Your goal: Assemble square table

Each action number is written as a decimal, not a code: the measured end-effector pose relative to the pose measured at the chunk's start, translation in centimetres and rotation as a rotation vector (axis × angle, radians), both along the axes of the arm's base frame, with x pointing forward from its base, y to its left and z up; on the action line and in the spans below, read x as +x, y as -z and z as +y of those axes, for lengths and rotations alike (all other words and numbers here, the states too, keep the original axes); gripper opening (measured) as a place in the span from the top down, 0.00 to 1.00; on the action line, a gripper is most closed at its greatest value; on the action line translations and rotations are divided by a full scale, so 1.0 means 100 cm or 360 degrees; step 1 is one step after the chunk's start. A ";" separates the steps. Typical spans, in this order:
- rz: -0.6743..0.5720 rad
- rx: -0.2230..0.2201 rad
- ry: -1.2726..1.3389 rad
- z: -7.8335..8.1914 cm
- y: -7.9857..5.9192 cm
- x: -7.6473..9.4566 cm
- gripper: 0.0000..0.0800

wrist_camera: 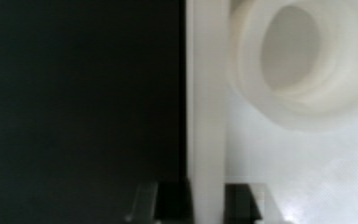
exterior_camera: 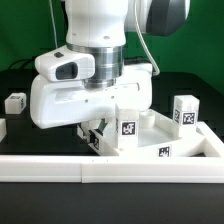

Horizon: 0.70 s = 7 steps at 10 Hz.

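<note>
The tool (wrist_camera: 197, 203) is closed on the raised rim (wrist_camera: 202, 100) of the square table slab (exterior_camera: 165, 135), the thin wall sitting between both fingertips; the slab rests on the dark surface (exterior_camera: 212, 108), just beside the border wall (exterior_camera: 60, 170). To shift it well, I judge a firm grip and a slow, level motion are needed, so the rim does not slip; the corner socket (wrist_camera: 314, 55) looks empty; one leg (exterior_camera: 185, 112) and another leg (exterior_camera: 14, 101) stand mounted on the slab's corners.
</note>
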State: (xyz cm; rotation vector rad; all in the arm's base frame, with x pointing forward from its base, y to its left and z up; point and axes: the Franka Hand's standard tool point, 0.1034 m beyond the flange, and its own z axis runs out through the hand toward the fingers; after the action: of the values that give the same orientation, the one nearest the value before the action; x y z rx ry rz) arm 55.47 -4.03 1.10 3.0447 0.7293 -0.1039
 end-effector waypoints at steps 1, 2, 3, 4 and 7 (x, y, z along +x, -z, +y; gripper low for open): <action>-0.0004 -0.0013 -0.0190 -0.001 -0.001 0.003 0.93; -0.0018 -0.0026 -0.0444 0.000 -0.001 0.008 0.93; -0.0042 -0.0035 -0.0707 0.002 -0.001 0.018 0.93; -0.0068 -0.0046 -0.0898 0.004 -0.002 0.026 0.93; -0.0032 -0.0076 -0.1122 -0.004 -0.002 0.025 0.93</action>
State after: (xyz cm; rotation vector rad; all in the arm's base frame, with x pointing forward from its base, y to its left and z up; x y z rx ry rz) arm 57.98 -4.47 1.32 2.5473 1.6944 -0.0778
